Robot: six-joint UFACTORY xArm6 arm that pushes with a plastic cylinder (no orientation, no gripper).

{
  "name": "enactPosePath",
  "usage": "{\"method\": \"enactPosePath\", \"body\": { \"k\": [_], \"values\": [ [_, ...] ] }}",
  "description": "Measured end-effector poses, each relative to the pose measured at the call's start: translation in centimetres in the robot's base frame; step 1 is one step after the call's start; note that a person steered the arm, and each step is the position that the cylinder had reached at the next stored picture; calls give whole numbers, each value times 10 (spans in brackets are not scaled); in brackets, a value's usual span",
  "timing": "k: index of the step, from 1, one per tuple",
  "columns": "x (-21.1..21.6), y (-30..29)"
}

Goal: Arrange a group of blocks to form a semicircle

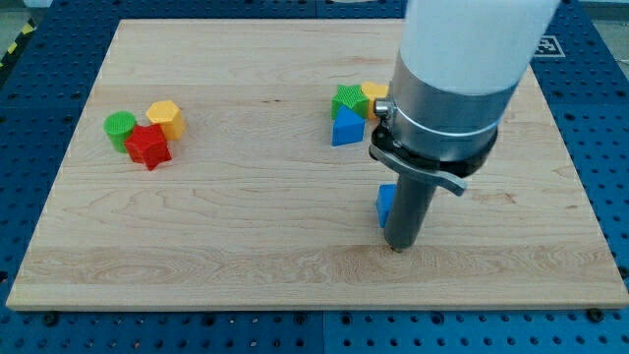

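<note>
Single camera view, wooden board (246,226) on a blue perforated bench. My tip (398,247) rests on the board in the lower right-centre of the view; the arm carries a plain rod only, so there is no pincer to report as released or clenched, and nothing is grasped. A blue block (385,205), shape not resolvable because the rod covers most of it, sits against the rod's left side just above the tip; appears to be touching, cannot confirm. Cluster A, upper centre-right: green block (348,99) with ridged top, yellow block (374,93) to its right and partly hidden behind the arm housing, blue triangular block (346,128) directly below the green one. All three are close together, touching or nearly so. Cluster B, left side of the view, well apart from the tip: green cylinder (120,128), yellow hexagonal block (165,119) to its right, red star-shaped block (147,146) below and between them, touching both. The two clusters lie well apart; no arc is formed among the blocks.
</note>
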State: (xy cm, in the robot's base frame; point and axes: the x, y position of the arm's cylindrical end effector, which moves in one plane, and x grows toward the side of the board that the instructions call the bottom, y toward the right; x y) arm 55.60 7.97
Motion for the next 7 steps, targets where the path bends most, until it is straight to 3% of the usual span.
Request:
{"method": "enactPosePath", "body": {
  "k": [3, 5, 7],
  "values": [
    [-68, 0],
    [-90, 10],
    [-56, 140]
  ]
}}
